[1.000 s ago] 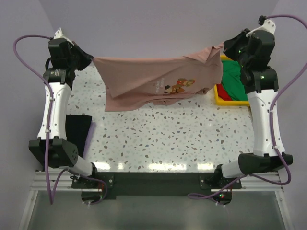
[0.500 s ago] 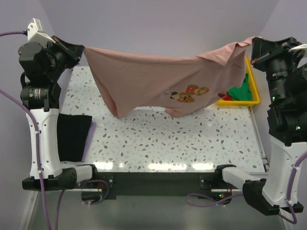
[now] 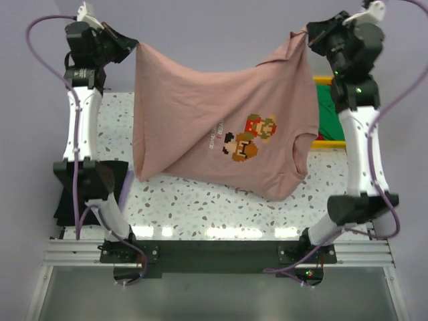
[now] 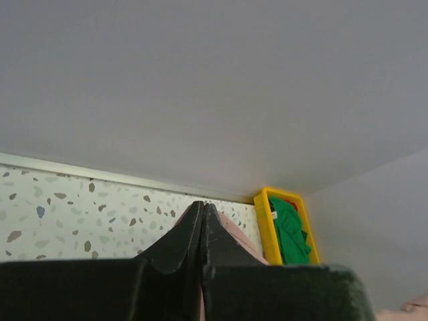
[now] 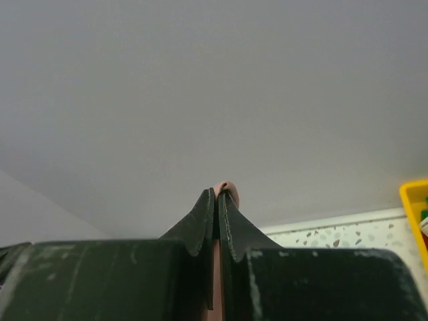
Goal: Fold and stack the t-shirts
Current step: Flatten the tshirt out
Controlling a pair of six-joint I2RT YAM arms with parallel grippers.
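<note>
The dusty pink t-shirt (image 3: 200, 114) with its orange-white print (image 3: 246, 137) hangs spread in the air between my two grippers. My left gripper (image 3: 136, 45) is shut on its upper left corner; the pink cloth (image 4: 234, 235) shows beside the closed jaws in the left wrist view. My right gripper (image 3: 309, 35) is shut on the upper right corner, with a bit of pink cloth (image 5: 227, 188) peeking past the tips. A black t-shirt (image 3: 110, 180) lies folded at the table's left edge. A green t-shirt (image 3: 329, 114) lies in the yellow tray (image 3: 332, 142), also in the left wrist view (image 4: 289, 231), with a bit of red (image 4: 291, 204) behind it.
The speckled white table (image 3: 221, 200) lies under the hanging shirt. The yellow tray stands at the back right, beside the right arm. Grey walls close the back and sides.
Both grippers have lifted higher and closer together, and the pink shirt now hangs down long and wide instead of stretched flat across the back.
</note>
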